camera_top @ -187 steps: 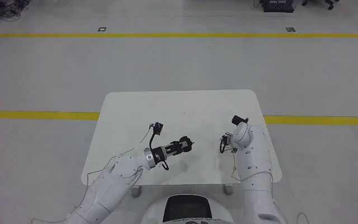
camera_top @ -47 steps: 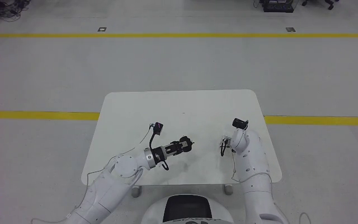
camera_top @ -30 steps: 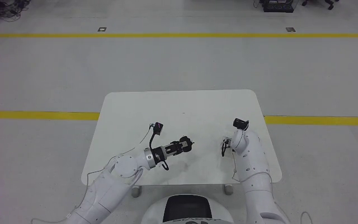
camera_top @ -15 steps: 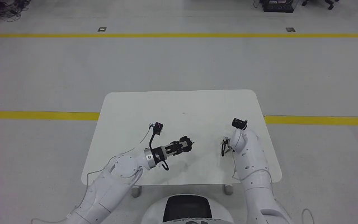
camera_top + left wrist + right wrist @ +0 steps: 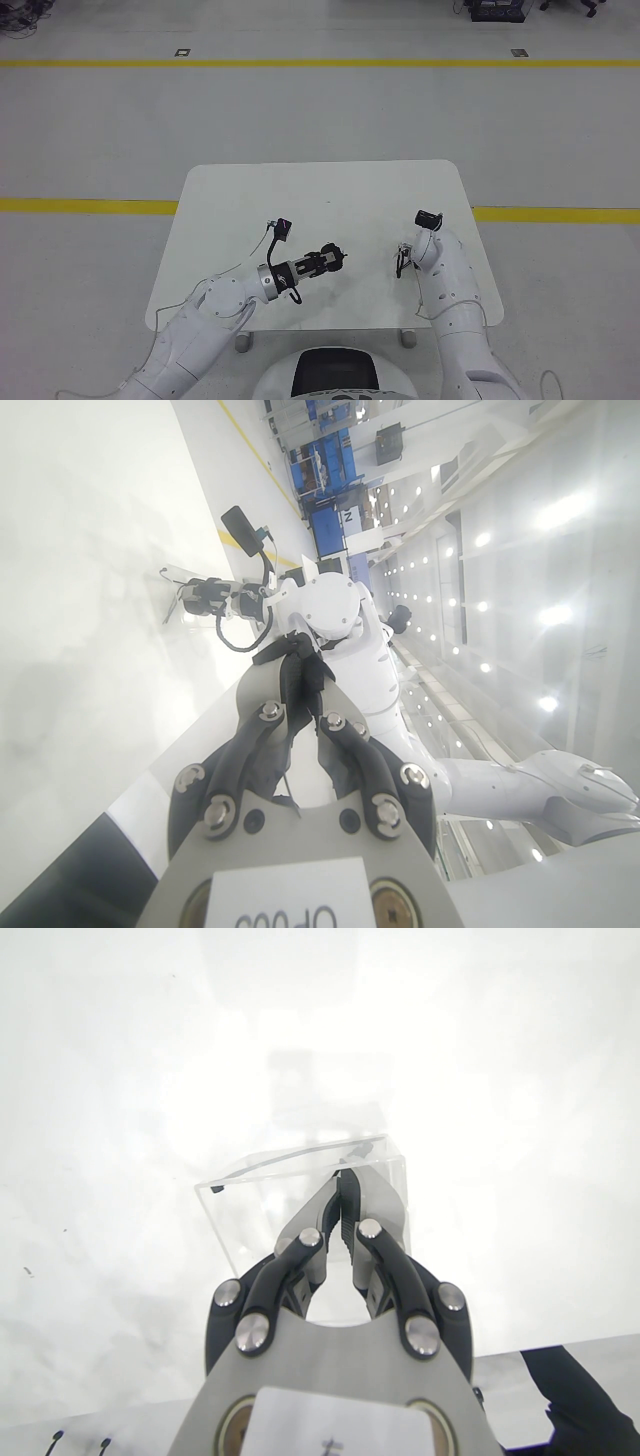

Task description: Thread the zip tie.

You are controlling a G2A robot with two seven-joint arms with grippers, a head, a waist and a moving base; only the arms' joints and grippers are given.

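Right gripper [image 5: 399, 262] nudged slightly since earlier, pinched on zip tie [image 5: 280, 1160]. Left gripper [image 5: 338, 257], pressed shut, is pointed at it; tie lies crosswise.

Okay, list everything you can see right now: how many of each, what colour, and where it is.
table: one, white, under both arms.
zip tie: one, thin and black, arcing out from the right gripper's tips by the clear box.
clear box: one, transparent, on the table under the right gripper.
black strip: one, pinched at the left gripper's tips; I cannot tell what it is.
floor lines: two, yellow, on the grey floor around the table.
left gripper: one, grey and black, shut, above the table.
right gripper: one, grey and black, shut.
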